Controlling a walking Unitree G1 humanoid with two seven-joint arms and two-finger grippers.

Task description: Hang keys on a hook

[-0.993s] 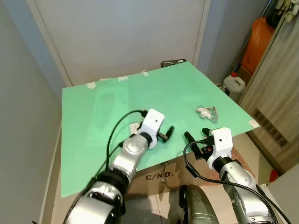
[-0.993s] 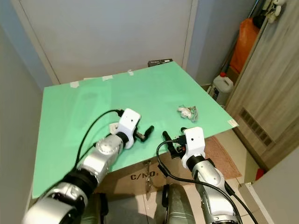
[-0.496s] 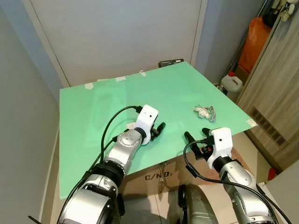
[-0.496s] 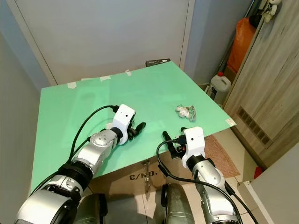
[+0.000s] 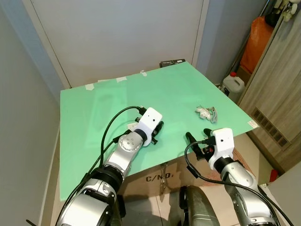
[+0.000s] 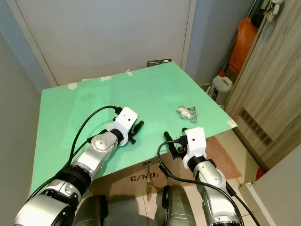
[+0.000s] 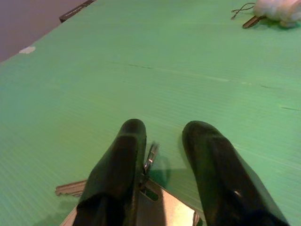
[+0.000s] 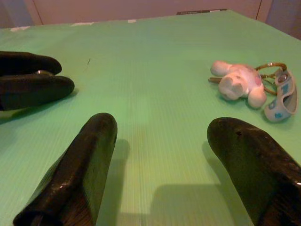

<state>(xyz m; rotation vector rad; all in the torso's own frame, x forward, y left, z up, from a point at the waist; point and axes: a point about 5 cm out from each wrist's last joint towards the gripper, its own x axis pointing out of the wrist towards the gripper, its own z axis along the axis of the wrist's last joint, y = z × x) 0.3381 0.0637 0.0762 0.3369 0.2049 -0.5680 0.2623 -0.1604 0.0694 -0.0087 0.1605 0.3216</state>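
Two sets of keys here: left gripper (image 7: 162,155), fingers apart, straddles a key (image 7: 70,189) low in the wrist frame, while the open right gripper (image 8: 164,165) faces the plush-fob keys (image 5: 207,112) at centre right (flat metal may well skid on that green table (image 5: 94,141)).

two silver jointed arms, white boxy wrist housings, black cables looped along them, long rounded glossy black fingers (image 8: 80,165)

The left arm reaches forward, its gripper (image 5: 156,133) low with the black fingers (image 7: 120,165) parted a little and pointing toward one o'clock. The right arm is bent close to the body, its gripper (image 5: 196,137) at about five o'clock, fingers (image 8: 80,165) spread wide apart and pointing toward eleven o'clock
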